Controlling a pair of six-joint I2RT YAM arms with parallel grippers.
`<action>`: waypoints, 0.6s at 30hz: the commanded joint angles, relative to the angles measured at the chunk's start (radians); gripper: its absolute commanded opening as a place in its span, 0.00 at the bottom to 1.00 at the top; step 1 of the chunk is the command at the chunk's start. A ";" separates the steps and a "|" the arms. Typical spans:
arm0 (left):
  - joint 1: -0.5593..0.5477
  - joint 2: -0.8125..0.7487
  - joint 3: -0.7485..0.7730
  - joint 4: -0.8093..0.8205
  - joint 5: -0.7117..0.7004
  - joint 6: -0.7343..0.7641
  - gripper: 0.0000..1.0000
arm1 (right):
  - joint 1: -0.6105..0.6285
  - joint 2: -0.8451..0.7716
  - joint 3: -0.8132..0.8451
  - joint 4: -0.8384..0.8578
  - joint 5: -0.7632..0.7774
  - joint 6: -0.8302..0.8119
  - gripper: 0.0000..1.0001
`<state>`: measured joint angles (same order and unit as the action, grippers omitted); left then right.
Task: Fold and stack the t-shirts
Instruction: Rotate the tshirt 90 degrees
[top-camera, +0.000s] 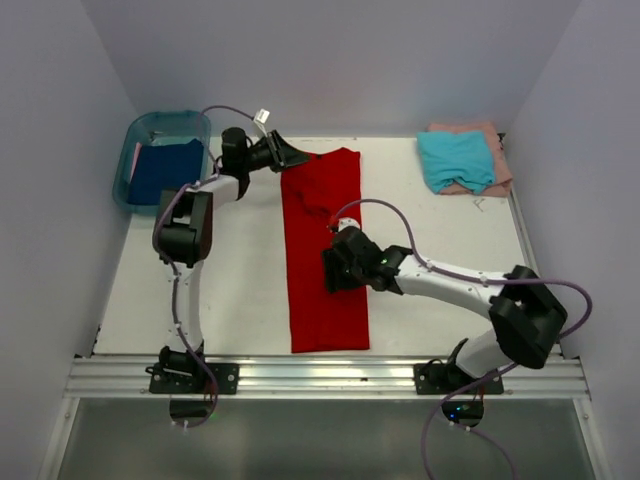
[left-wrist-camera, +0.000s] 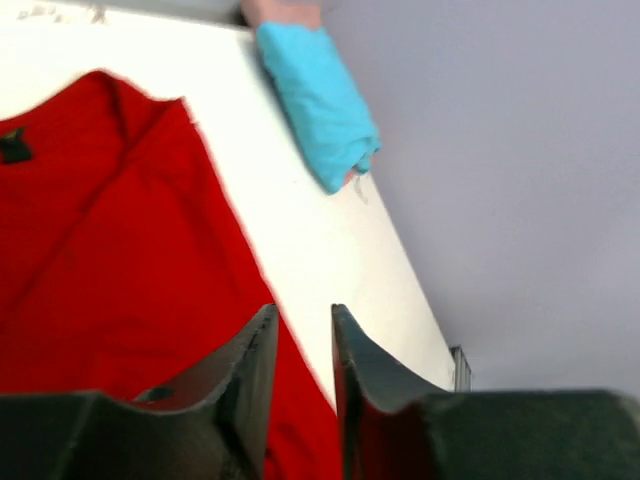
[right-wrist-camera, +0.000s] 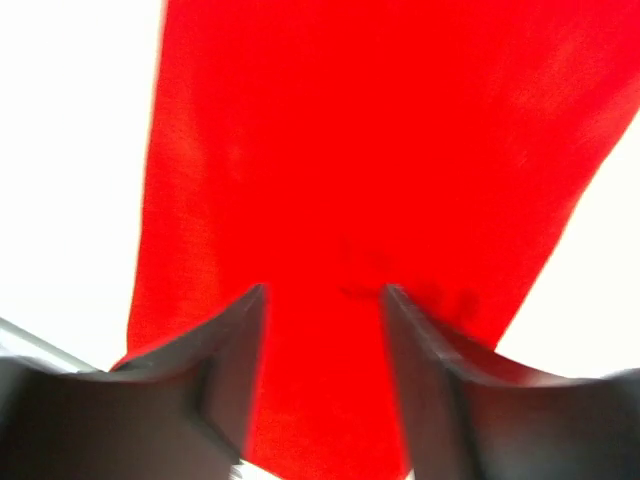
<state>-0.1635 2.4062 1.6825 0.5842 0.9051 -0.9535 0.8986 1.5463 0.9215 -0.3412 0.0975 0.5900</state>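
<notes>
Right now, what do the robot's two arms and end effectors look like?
The left arm and right arm have white tubular links, chunky black joints and looping lilac cables. The left end effector and right end effector each have two dark wedge-shaped fingers.

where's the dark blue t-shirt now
In the top view, the dark blue cloth t-shirt lies inside the teal plastic tub at the far left, left of the red cloth t-shirt.

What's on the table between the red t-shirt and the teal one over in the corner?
Nothing: the top view shows only bare white table between the red t-shirt and the folded teal t-shirt.
</notes>
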 joint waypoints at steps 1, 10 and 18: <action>0.009 -0.356 -0.172 0.033 -0.041 0.091 0.34 | 0.005 -0.182 0.004 0.059 0.083 -0.041 0.60; -0.137 -0.949 -0.871 -0.452 -0.465 0.340 0.40 | 0.005 -0.363 -0.093 -0.064 0.203 -0.019 0.79; -0.232 -1.208 -1.214 -0.537 -0.518 0.280 0.38 | -0.010 -0.609 -0.289 -0.062 0.170 0.152 0.71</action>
<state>-0.3683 1.3170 0.5072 0.0814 0.4431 -0.6708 0.8940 1.0401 0.6785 -0.4278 0.2768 0.6468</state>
